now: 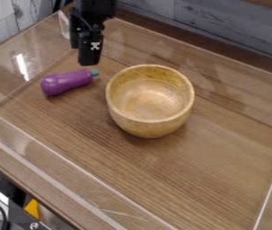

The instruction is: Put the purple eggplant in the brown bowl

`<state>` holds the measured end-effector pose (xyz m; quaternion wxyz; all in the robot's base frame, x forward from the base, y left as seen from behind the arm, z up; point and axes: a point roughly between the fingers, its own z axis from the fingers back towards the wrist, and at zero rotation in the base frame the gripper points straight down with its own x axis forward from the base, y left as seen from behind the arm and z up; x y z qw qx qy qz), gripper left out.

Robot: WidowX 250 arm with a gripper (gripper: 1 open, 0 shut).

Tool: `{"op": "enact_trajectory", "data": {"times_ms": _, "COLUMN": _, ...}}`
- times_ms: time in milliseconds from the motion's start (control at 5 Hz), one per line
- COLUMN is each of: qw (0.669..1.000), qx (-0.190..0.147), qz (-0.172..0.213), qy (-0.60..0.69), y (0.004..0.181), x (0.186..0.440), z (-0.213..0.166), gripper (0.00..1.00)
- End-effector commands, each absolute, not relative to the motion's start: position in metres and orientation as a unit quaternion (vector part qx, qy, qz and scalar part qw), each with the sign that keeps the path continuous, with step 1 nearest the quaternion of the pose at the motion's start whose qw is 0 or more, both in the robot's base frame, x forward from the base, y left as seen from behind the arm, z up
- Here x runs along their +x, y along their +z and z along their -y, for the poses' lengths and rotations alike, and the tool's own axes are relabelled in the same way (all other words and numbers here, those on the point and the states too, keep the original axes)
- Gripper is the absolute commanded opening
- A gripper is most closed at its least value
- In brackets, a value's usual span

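The purple eggplant [67, 83] lies on its side on the wooden tabletop, left of centre, its teal stem cap pointing right. The brown bowl [150, 99] stands empty to the right of it, about mid-table. My black gripper [89, 57] hangs pointing down just above and slightly behind the eggplant's stem end, left of the bowl's rim. Its fingers stand open with nothing between them, and it touches neither the eggplant nor the bowl.
Clear acrylic walls [36, 40] ring the wooden tabletop [210, 171], with a low front wall along the near edge. A grey plank wall stands behind. Bare wood lies to the right of and in front of the bowl.
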<state>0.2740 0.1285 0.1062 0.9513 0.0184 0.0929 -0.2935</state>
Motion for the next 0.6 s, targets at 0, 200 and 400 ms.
{"op": "enact_trajectory", "data": {"times_ms": 0, "qw": 0.95, "qx": 0.054, "qz": -0.059, "qy": -0.3, "y": 0.122, "x": 0.274, "z": -0.151, "gripper": 0.0}}
{"op": "enact_trajectory", "data": {"times_ms": 200, "qw": 0.951, "qx": 0.056, "qz": -0.062, "qy": -0.298, "y": 0.111, "x": 0.268, "z": -0.169, "gripper": 1.0}}
{"op": "enact_trajectory", "data": {"times_ms": 400, "qw": 0.937, "qx": 0.061, "qz": -0.061, "qy": -0.339, "y": 0.098, "x": 0.269, "z": -0.182, "gripper": 0.0}}
